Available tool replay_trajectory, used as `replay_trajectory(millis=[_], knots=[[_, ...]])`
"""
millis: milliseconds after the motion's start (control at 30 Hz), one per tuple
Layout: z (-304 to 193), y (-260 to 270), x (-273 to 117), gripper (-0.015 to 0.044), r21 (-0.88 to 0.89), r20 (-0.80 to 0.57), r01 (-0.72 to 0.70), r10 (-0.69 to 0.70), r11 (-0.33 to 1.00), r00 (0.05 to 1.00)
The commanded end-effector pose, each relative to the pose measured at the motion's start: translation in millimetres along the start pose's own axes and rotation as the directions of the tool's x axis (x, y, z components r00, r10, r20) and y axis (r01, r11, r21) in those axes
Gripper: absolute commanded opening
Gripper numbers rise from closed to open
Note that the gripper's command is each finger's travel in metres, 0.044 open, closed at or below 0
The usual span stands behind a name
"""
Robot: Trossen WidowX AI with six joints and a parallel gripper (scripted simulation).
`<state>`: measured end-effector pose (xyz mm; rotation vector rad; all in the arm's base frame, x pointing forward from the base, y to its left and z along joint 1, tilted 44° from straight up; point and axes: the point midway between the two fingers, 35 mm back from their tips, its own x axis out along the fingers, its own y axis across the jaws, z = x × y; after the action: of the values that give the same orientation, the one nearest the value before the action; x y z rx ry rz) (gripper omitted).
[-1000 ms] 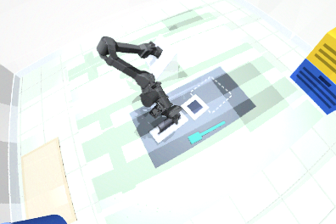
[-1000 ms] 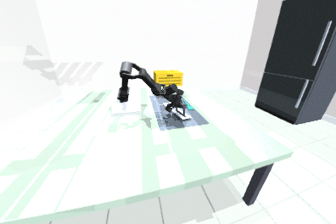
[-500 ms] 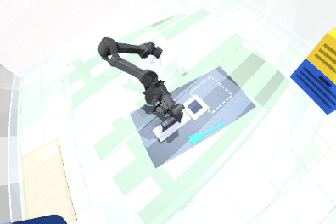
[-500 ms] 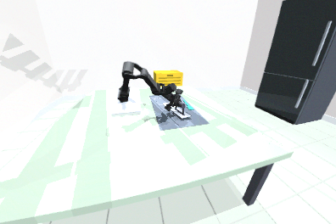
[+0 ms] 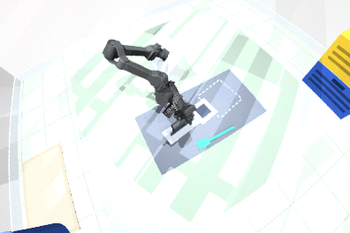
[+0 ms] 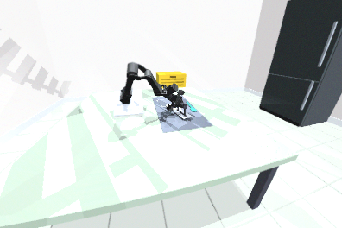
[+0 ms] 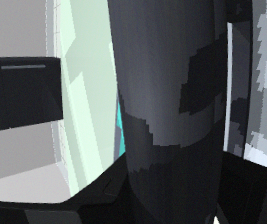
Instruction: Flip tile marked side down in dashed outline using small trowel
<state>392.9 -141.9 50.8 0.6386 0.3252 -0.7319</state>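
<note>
My gripper (image 5: pixel 182 123) (image 6: pixel 183 108) is shut on a thick dark handle (image 7: pixel 169 100), taken to be the trowel's, low over the left part of the mat (image 5: pixel 155 157) (image 6: pixel 173 127). The trowel's blade can be made out in part. The tile (image 5: pixel 213 112), white with a dark blue square in its middle, lies flat on the mat just right of the gripper in the top view. The dashed outline (image 5: pixel 230 89) is beyond it to the right; the tile appears outside its main area. The blade, a long white flat piece (image 5: pixel 171 139) (image 6: pixel 185 117), lies under the gripper, partly hidden.
A cyan spatula-like tool (image 5: pixel 204 143) (image 6: pixel 192 107) lies on the mat near its front edge in the top view. A yellow and blue box (image 5: pixel 326 86) stands far right; its yellow part (image 6: pixel 171 77) shows behind the arm. A dark fridge (image 6: pixel 298 53) stands beyond the table.
</note>
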Motion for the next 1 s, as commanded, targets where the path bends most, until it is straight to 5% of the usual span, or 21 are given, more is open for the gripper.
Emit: replay_trajectory(millis=[0, 967], knots=[[-12.0, 1.4, -1.6, 0.0, -0.007, -0.015, -0.006, 0.006, 1.0, 1.0], [-41.4, 46.2, -40.3, 0.0, 0.076, -0.084, -0.003, 0.009, 0.997, 0.996]])
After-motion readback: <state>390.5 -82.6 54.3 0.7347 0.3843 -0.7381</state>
